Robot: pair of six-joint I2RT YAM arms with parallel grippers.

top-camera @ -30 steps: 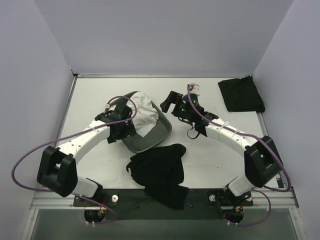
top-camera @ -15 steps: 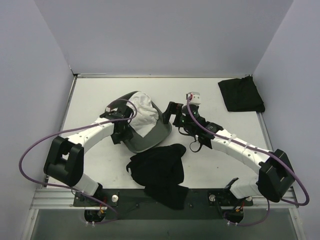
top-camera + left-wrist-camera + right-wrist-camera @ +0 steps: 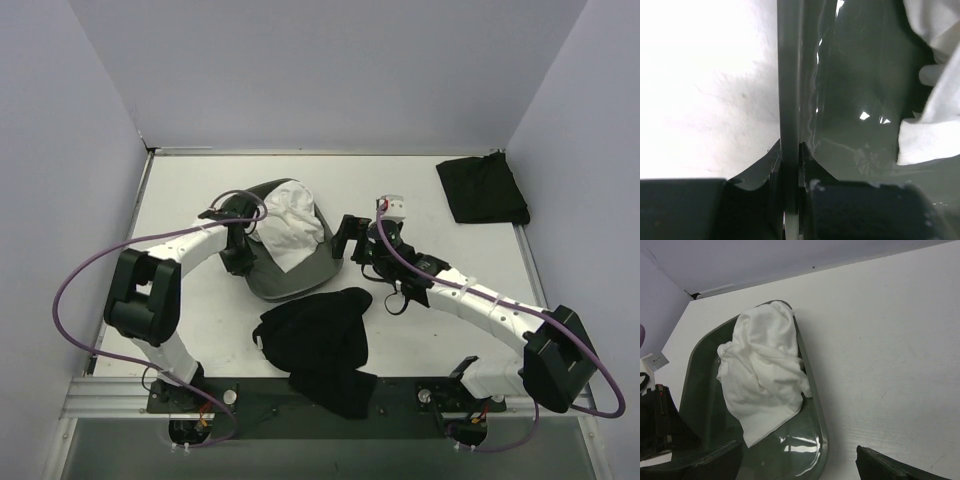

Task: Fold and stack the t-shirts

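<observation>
One black t-shirt (image 3: 315, 340) lies crumpled near the front edge, between the arm bases. A second black t-shirt (image 3: 482, 190) lies folded flat at the back right. My left gripper (image 3: 238, 262) is shut on the left rim of the grey-green tray (image 3: 300, 285); in the left wrist view the thin rim (image 3: 789, 75) runs straight between the closed fingers of the left gripper (image 3: 789, 147). My right gripper (image 3: 345, 238) stands open at the tray's right side, and the right gripper (image 3: 797, 462) holds nothing, its fingers either side of the tray rim (image 3: 822, 440).
A crumpled white cloth (image 3: 292, 228) lies inside the tray, also in the right wrist view as the white cloth (image 3: 762, 375). Purple cables loop off both arms. Walls close in the table on the left, back and right.
The left gripper has closed onto the tray's left rim. The right arm has swung forward and down toward the tray's right rim, still open. The tray has shifted slightly.
</observation>
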